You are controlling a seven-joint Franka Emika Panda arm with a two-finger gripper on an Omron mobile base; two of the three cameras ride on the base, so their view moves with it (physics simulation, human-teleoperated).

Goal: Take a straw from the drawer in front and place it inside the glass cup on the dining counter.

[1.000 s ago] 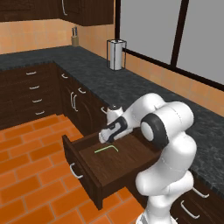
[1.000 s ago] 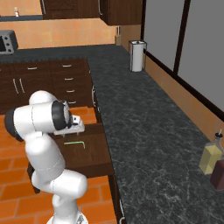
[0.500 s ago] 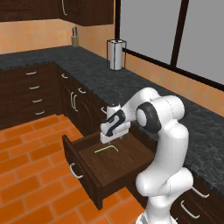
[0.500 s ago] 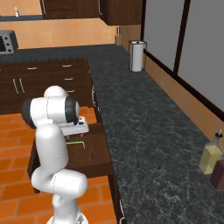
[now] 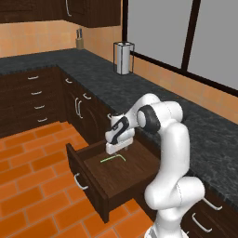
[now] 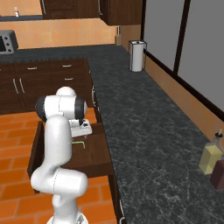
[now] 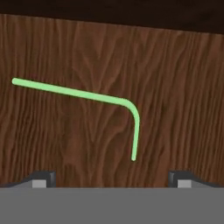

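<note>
The drawer [image 5: 88, 179] stands pulled out under the black counter, its silver handle facing the floor tiles. On its wooden bottom lies the thin light-green straw [image 5: 113, 158], bent at one end. My gripper [image 5: 115, 149] hangs open just above the straw's back side, pointing down into the drawer. From the right base the gripper [image 6: 81, 131] sits over the straw [image 6: 78, 142] in the drawer [image 6: 94, 153]. In the hand view the straw [image 7: 78, 92] lies ahead of the open gripper [image 7: 111, 177], nothing between the tips. The glass cup and dining counter are out of view.
The black speckled counter [image 5: 153, 100] runs along the wall above the drawer, with a paper towel holder [image 5: 122, 57] and a knife block [image 5: 80, 41] on it. Bottles [image 6: 210, 159] stand at its near right end. Orange floor tiles [image 5: 28, 186] lie in front of the drawer.
The arm has swung its elbow round and the hand has sunk a little toward the drawer bottom, over the straw. The jaws have stayed open. The straw has not moved.
</note>
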